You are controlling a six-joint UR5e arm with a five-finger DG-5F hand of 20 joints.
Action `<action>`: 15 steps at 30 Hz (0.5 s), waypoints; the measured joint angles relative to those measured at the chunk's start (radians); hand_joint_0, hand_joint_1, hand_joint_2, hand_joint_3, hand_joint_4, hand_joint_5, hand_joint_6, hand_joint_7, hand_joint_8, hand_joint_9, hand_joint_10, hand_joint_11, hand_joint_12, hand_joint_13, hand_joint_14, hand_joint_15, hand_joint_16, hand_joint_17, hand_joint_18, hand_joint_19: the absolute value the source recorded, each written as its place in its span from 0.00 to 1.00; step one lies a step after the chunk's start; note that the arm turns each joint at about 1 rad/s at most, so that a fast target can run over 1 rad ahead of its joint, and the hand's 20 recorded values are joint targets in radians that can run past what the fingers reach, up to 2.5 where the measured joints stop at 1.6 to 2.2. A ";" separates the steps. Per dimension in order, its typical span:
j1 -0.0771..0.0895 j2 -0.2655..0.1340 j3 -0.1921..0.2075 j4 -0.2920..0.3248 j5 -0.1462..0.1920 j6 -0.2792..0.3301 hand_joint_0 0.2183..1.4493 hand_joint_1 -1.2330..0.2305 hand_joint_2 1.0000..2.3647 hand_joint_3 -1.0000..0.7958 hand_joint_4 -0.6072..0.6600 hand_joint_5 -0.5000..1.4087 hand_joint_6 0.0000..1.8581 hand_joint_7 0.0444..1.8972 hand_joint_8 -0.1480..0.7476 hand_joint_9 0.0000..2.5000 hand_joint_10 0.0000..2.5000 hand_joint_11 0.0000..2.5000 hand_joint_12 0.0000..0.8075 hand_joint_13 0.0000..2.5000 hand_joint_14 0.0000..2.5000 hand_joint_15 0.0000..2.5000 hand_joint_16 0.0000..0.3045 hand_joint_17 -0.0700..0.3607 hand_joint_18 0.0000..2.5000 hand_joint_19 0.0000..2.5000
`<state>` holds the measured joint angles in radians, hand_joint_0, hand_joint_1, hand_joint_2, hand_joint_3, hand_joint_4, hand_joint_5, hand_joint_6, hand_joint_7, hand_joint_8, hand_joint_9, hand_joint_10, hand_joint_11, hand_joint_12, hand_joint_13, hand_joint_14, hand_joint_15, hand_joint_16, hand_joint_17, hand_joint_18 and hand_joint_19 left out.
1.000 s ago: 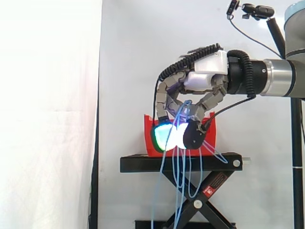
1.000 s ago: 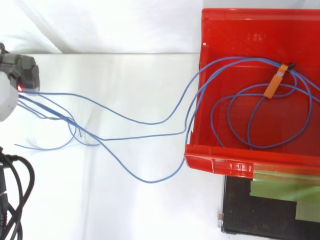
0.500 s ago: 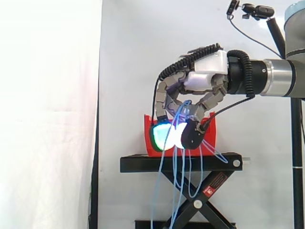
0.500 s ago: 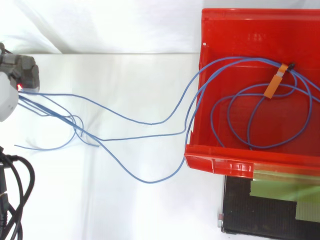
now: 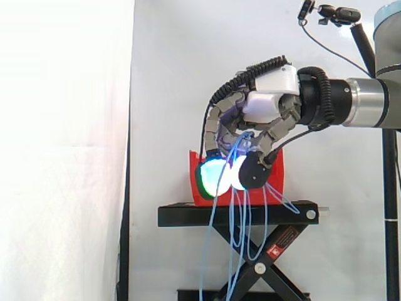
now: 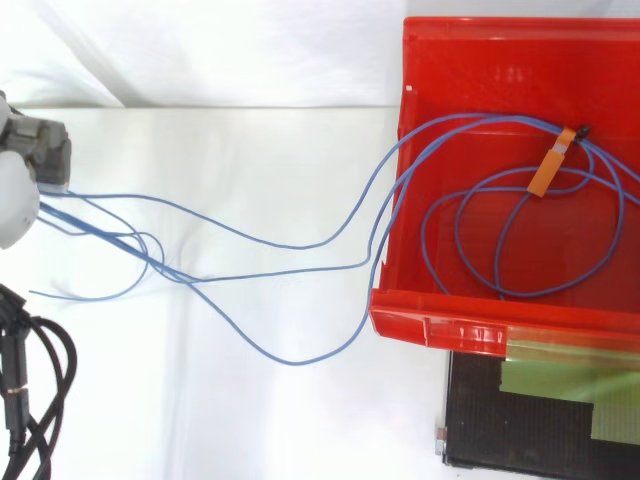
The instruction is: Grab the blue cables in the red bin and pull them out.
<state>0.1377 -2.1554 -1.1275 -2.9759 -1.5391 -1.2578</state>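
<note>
The hand (image 5: 268, 103) is curling its fingers and thumb round a bunch of blue cables (image 6: 290, 246). Its glowing pads (image 5: 216, 177) are pressing together on the strands, probably so that a pull is not letting them slip. In the side view it is hovering in front of the bin (image 5: 196, 188), above the stand (image 5: 238, 214), and the loose ends are dangling below the pinch toward the floor.

From above, the hand (image 6: 35, 160) is sitting at the far left, well apart from the bin (image 6: 500, 60) on the right. The cables are running from it across the white ground and climbing over the bin's left wall. They are sagging in soft curves, so little tension is reaching the bin.

Inside, the loops are lying on the bin floor. An orange tag (image 6: 552, 165) near the middle of the bin is binding them, which is likely why they are moving as one bundle.

The pull is looking partly done, with most of the coil resting in the bin. The hand is probably needing more travel leftward to take up the slack. The cables are lying slack over the wall and not dragging the bin.
</note>
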 measured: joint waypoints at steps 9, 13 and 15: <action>0.000 0.000 0.000 -0.024 0.005 0.201 0.58 0.22 0.00 0.07 0.69 0.57 0.36 0.22 0.52 0.21 1.00 0.19 0.43 0.37 1.00 0.18 0.13 0.37 0.41 0.51; 0.000 0.000 0.000 -0.034 0.006 0.276 0.56 0.21 0.00 0.04 0.69 0.57 0.35 0.22 0.51 0.21 1.00 0.20 0.43 0.37 1.00 0.17 0.13 0.37 0.40 0.51; 0.000 0.000 0.000 -0.038 0.006 0.306 0.56 0.21 0.00 0.04 0.70 0.57 0.35 0.22 0.51 0.21 1.00 0.19 0.43 0.37 1.00 0.18 0.13 0.37 0.40 0.51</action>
<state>0.1376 -2.1552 -1.1271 -3.0141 -1.5327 -0.9520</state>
